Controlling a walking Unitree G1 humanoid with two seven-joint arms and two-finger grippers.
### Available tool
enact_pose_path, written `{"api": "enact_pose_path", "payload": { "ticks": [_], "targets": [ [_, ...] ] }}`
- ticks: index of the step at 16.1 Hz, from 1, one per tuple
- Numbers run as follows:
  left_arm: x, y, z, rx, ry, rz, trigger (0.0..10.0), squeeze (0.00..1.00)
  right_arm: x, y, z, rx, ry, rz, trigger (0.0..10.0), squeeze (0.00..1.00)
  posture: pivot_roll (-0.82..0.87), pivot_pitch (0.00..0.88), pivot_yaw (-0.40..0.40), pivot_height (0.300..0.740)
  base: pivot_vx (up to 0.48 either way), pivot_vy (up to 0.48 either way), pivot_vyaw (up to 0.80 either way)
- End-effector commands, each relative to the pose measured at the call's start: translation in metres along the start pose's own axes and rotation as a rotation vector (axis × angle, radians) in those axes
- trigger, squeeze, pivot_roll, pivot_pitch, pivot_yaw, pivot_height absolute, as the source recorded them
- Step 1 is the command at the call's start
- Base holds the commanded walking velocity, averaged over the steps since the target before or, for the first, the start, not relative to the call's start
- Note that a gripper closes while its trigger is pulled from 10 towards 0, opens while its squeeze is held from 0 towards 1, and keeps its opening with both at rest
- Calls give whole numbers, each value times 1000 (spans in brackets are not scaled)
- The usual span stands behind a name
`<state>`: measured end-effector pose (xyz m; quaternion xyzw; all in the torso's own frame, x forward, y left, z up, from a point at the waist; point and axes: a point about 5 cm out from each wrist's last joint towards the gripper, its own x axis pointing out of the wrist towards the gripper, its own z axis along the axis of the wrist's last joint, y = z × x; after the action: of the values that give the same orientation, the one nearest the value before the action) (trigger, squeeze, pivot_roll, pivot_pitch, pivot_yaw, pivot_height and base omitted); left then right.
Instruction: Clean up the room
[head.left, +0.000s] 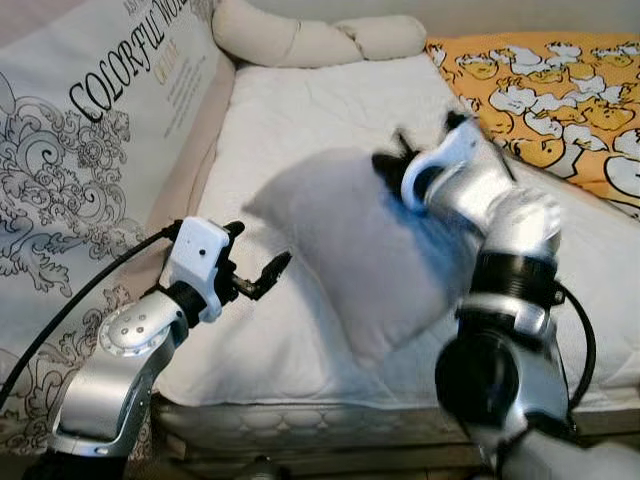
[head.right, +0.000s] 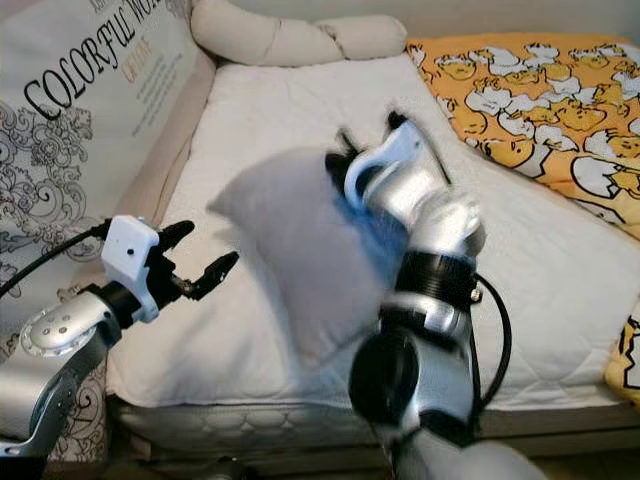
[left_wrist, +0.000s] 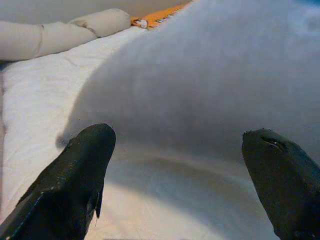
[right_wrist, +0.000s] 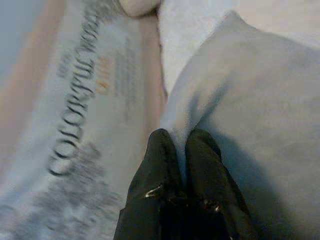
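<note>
- Right now my right pincer (right_wrist: 185, 150) is squeezed shut on a pinch of the grey pillow (head.left: 350, 250), near one corner.
- That pillow is held up over the white bed (head.left: 300, 100), about in the middle, and it looks blurry, so I think it is swinging.
- My left pincer (head.left: 262, 275) is open and holds nothing. It hangs by the bed's left edge, just beside the pillow and not touching it.
- I only have a small bit of cloth in the right pincer. If I swing too fast, I think the pillow could slip out and flop onto the bed or off its edge.
- The open left pincer is close, so the pillow could bump it and twist.
- A big printed cushion (head.left: 90, 150) leans along the left side. A wide swing could knock it.
</note>
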<state>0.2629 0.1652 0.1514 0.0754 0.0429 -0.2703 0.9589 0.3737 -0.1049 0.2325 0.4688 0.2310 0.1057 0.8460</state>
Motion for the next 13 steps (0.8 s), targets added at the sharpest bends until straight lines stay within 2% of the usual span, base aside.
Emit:
{"api": "enact_pose_path", "payload": {
  "ticks": [1,2,3,5,6,8,9,10,11,12,13],
  "targets": [
    [0,8,5,24,-9,27,10000,651,-1,19,0,17,-5,66,0,0,10,0,36,740,0,0,0],
    [-1,7,3,25,-5,27,10000,651,0,8,-7,-43,6,11,0,0,10,0,35,740,0,0,0],
    [-2,6,1,25,0,24,10000,655,1,-5,-16,-65,31,-37,0,0,11,0,35,740,0,0,0],
    [-1,4,-1,23,5,18,10000,651,4,-37,-44,-43,106,-162,0,0,6,0,38,740,0,0,0],
    [-1,3,-2,24,7,15,10000,651,4,-46,-52,-35,131,-190,0,0,6,0,38,740,0,0,0],
    [3,2,-2,26,8,6,10000,651,3,-88,-85,-16,207,-316,0,0,13,0,43,740,0,0,0],
    [4,2,-1,27,8,2,10000,643,2,-94,-89,-54,205,-332,4784,0,12,0,46,740,0,0,0],
    [4,2,-1,27,7,2,10000,635,1,-94,-86,-82,186,-320,10000,0,10,0,49,740,0,0,0],
    [6,3,-1,24,6,2,10000,639,1,-90,-78,-153,118,-271,10000,0,0,0,55,740,0,0,0],
    [10,2,-3,4,5,13,10000,639,0,-83,-68,-187,53,-200,10000,0,0,0,56,740,0,0,0],
    [14,0,-5,-14,1,28,10000,651,-2,-76,-61,-165,21,-131,10000,0,0,0,56,740,0,0,0]
  ]
}}
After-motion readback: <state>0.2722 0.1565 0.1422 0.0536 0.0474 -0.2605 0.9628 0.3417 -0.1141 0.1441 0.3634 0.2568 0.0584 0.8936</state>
